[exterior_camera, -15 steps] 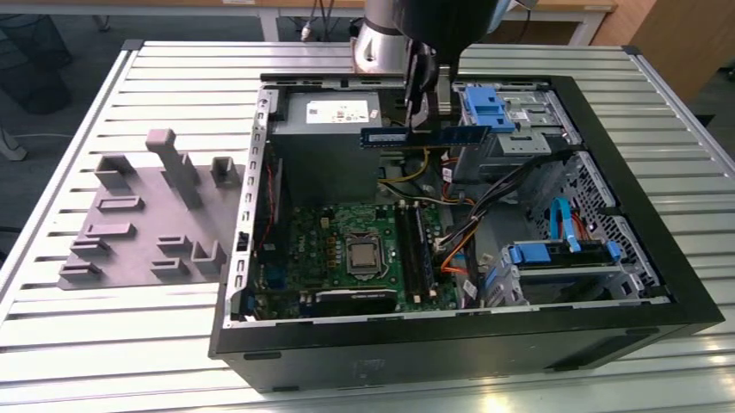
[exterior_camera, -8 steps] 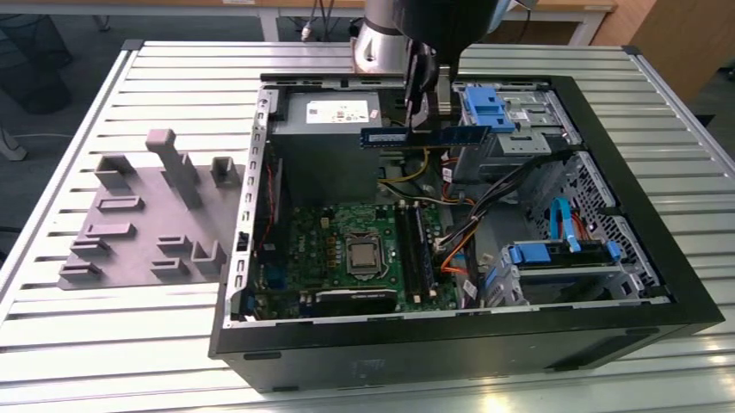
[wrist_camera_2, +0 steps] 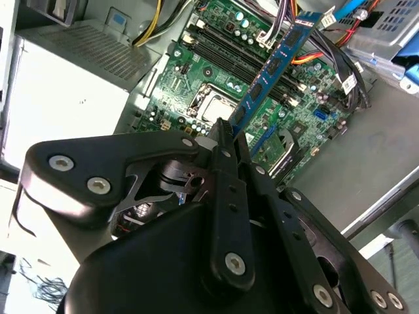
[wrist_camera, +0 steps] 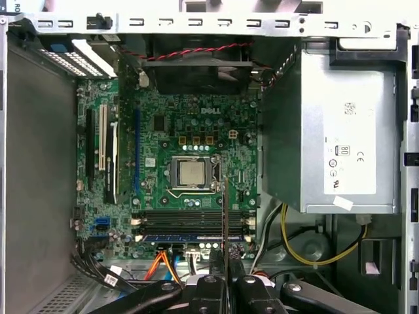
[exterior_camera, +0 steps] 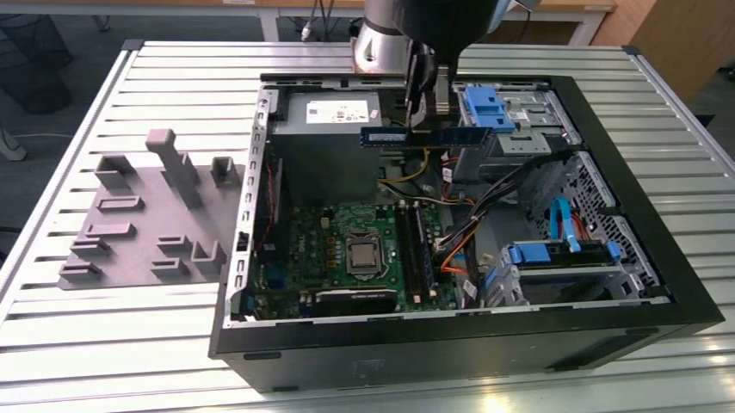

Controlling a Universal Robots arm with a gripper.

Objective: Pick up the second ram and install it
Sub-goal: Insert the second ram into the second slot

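Two black fingers (wrist_camera_2: 221,163) of the gripper (wrist_camera_2: 226,134) are pressed together on the second ram (wrist_camera_2: 272,65), so that the long blue stick is pinched flat between them. Its row of dark chips is shown in the second wrist view. In the exterior view the second ram (exterior_camera: 388,136) is held in the air by the gripper (exterior_camera: 423,120), level along its length. It is held above the end of the open computer case (exterior_camera: 460,348) where the grey power supply (exterior_camera: 333,112) is mounted. It is well apart from the motherboard (exterior_camera: 344,232) and is not seated in the black memory slots (exterior_camera: 414,249). In the first wrist view the second ram (wrist_camera: 225,209) is seen edge-on as a thin dark line above the gripper (wrist_camera: 226,258), drawn across the memory slots (wrist_camera: 190,219) and ending beside the processor socket (wrist_camera: 192,172). A blue strip (wrist_camera: 190,238) is seen along the slot nearest the gripper. The case is laid on a slatted table (exterior_camera: 115,344), and a grey moulded holder (exterior_camera: 150,215) is placed at the exterior view's left of it
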